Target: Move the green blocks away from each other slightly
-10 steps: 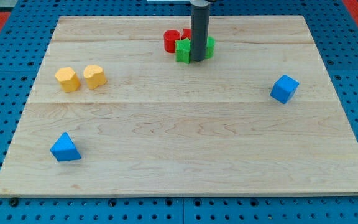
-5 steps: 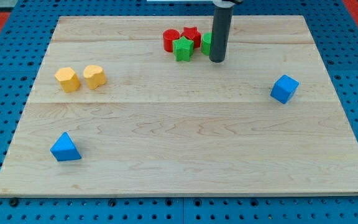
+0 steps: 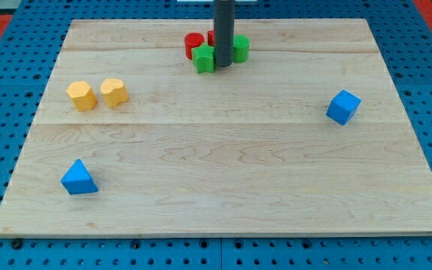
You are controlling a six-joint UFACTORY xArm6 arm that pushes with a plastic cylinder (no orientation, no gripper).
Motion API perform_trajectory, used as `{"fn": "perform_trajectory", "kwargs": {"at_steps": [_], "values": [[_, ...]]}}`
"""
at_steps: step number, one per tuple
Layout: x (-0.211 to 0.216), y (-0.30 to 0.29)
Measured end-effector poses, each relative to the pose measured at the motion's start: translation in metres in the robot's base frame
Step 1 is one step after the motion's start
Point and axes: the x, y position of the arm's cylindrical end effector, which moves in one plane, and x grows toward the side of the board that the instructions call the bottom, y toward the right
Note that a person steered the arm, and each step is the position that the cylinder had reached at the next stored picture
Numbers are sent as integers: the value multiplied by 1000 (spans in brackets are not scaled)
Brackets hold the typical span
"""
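Observation:
Two green blocks sit near the view's top centre of the wooden board (image 3: 223, 165). The left one, star-like (image 3: 204, 58), lies just left of my rod. The right one (image 3: 241, 48) peeks out on the rod's right side, its shape unclear. My tip (image 3: 223, 65) stands between them, touching or nearly touching the left green block. A red cylinder (image 3: 193, 44) sits just behind the left green block. A second red block (image 3: 211, 37) is mostly hidden behind the rod.
Two yellow blocks (image 3: 81, 95) (image 3: 114, 91) sit side by side at the view's left. A blue triangular block (image 3: 78, 178) lies at the lower left. A blue cube (image 3: 343, 106) sits at the right.
My rod swung right of the cluster, then came back left between the green blocks. The left green block and the red blocks shifted left and slightly up.

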Motion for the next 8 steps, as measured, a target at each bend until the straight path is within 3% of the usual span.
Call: {"fn": "perform_trajectory", "kwargs": {"at_steps": [1,3,5,7,8], "values": [[7,38],[73,-34],[4,-42],[5,-39],[32,-24]]}}
